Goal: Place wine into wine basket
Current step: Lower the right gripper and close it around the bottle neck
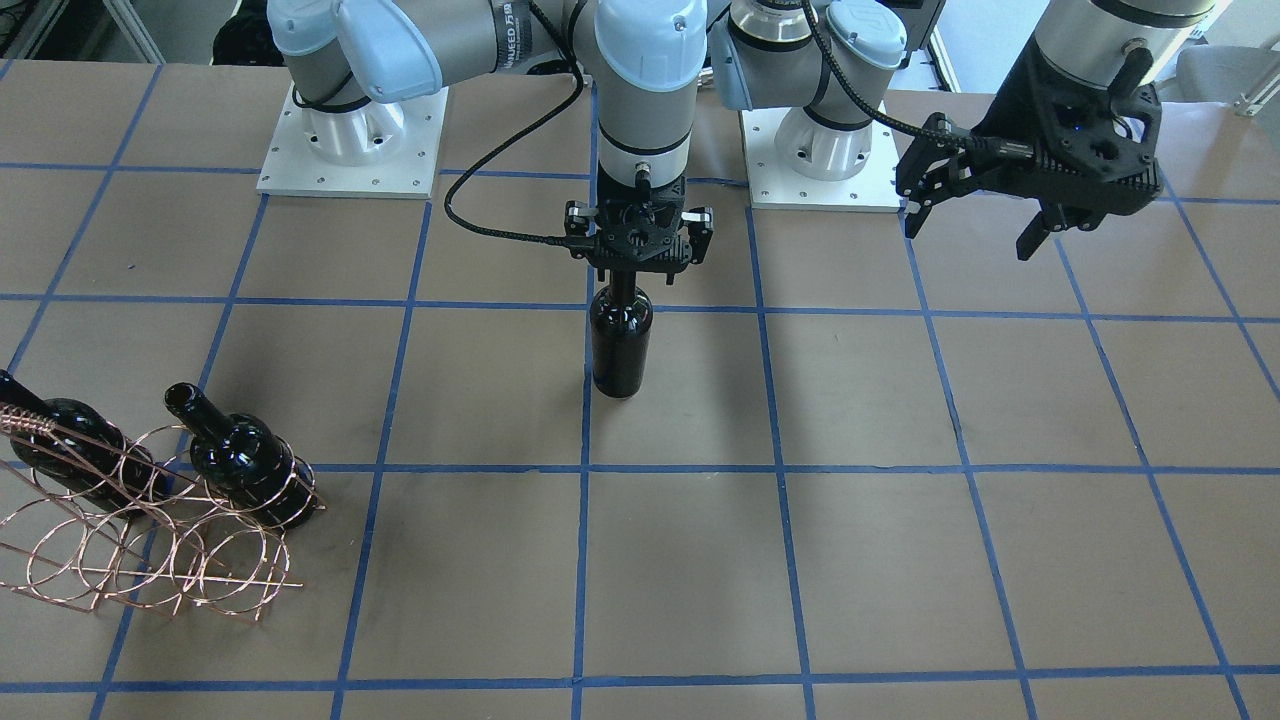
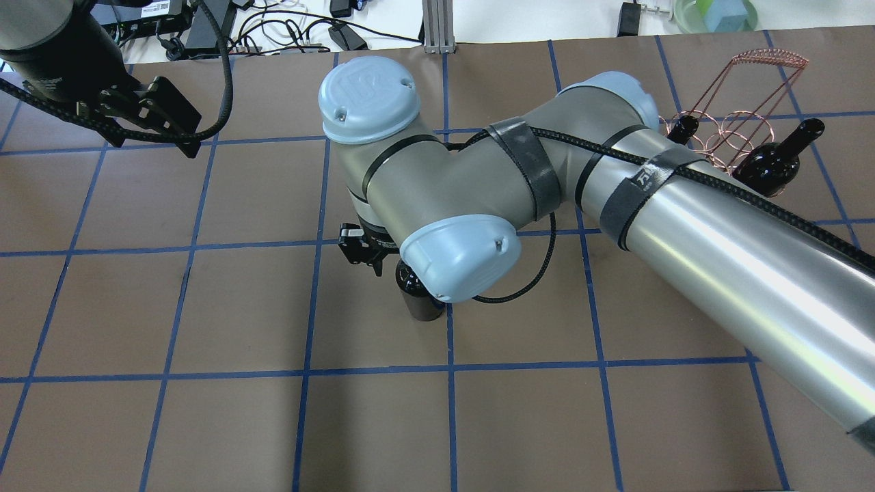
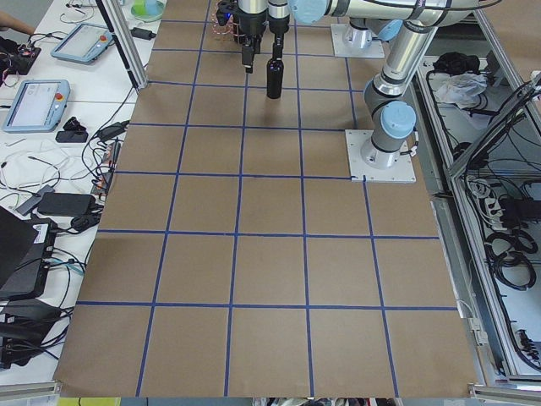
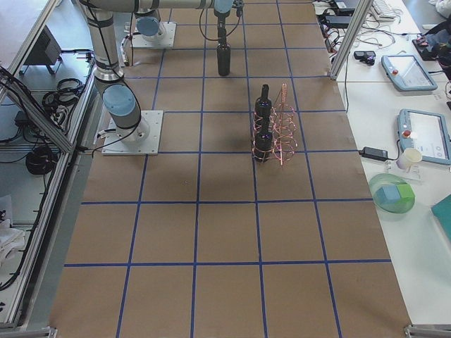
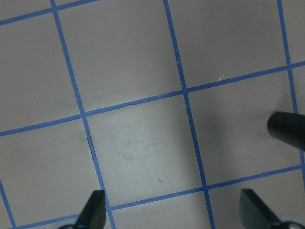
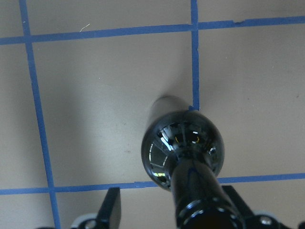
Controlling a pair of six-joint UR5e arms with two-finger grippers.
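Note:
A near-black wine bottle (image 1: 621, 345) stands upright near the table's middle; it also shows in the overhead view (image 2: 422, 304) and the right wrist view (image 6: 181, 148). My right gripper (image 1: 640, 262) is straight above it, fingers either side of the neck. In the right wrist view (image 6: 172, 207) the neck lies close to one finger, with a clear gap to the other. The copper wire basket (image 1: 150, 530) lies far to my right and holds two like bottles (image 1: 245, 460) (image 1: 60, 440). My left gripper (image 1: 970, 220) hangs open and empty above the table on my left.
Both arm bases (image 1: 350, 150) (image 1: 825, 160) are bolted at my edge of the table. The brown table surface (image 1: 700, 560) carries a blue tape grid. Operators' pendants, cables and a green bowl (image 4: 391, 193) lie on the white bench beyond the table's far edge.

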